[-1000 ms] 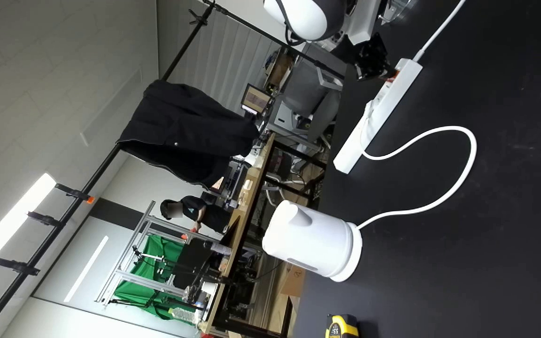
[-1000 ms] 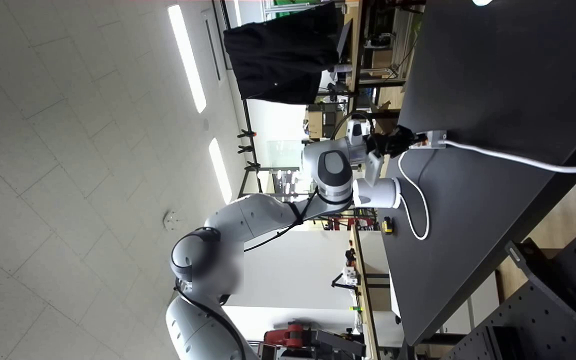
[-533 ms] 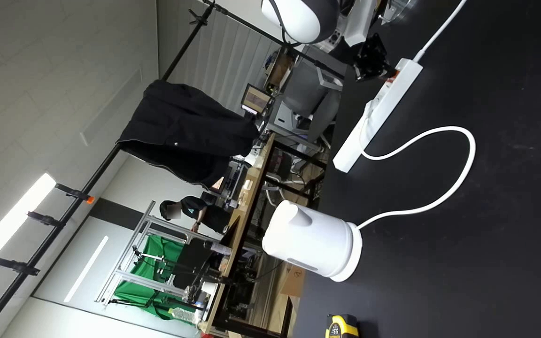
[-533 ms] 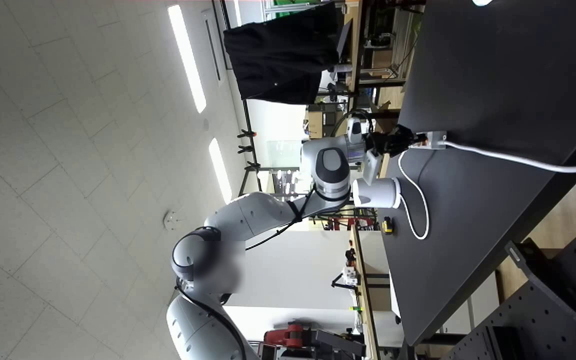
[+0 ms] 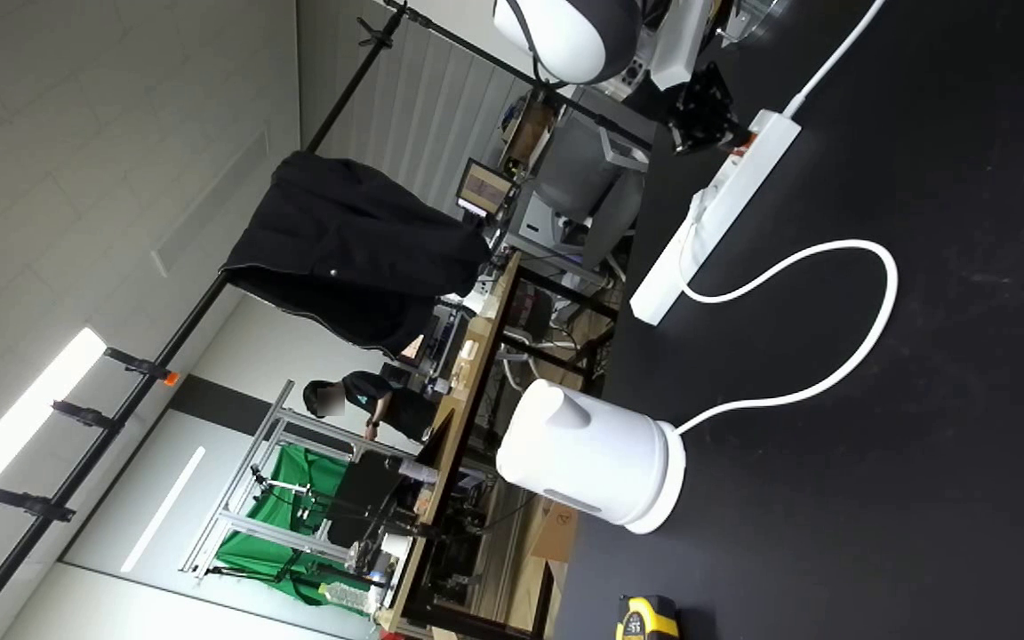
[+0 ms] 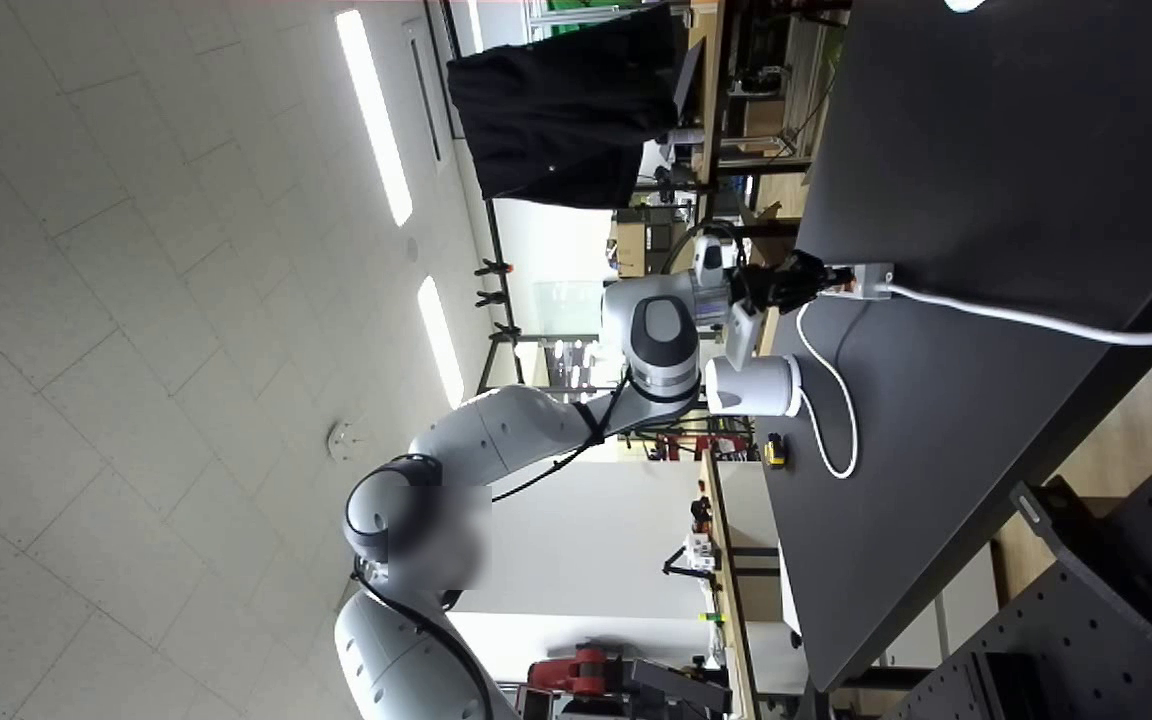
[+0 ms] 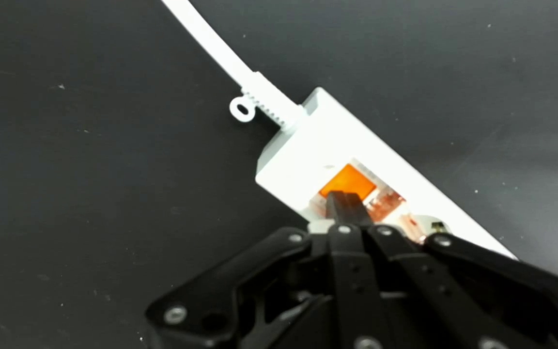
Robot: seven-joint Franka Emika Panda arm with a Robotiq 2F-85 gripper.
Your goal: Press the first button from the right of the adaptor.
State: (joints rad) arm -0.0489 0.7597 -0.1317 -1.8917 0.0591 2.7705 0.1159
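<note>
While my gripper [image 7: 346,201], closed and empty, sits at six o'clock on the orange button [image 7: 348,179], the adaptor [image 7: 378,158] below stretches toward four o'clock, wrist view. Risk, I judge: off-centre pressure could skid me onto the neighbouring reddish switch [image 7: 385,203].

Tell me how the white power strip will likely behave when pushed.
The white power strip will probably stay stiff, given its straight, boxy shape. It seems unlikely to roll, since it lies flat on the dark tabletop. Shoved sideways, it may tug the curving white cord that runs to it.
</note>
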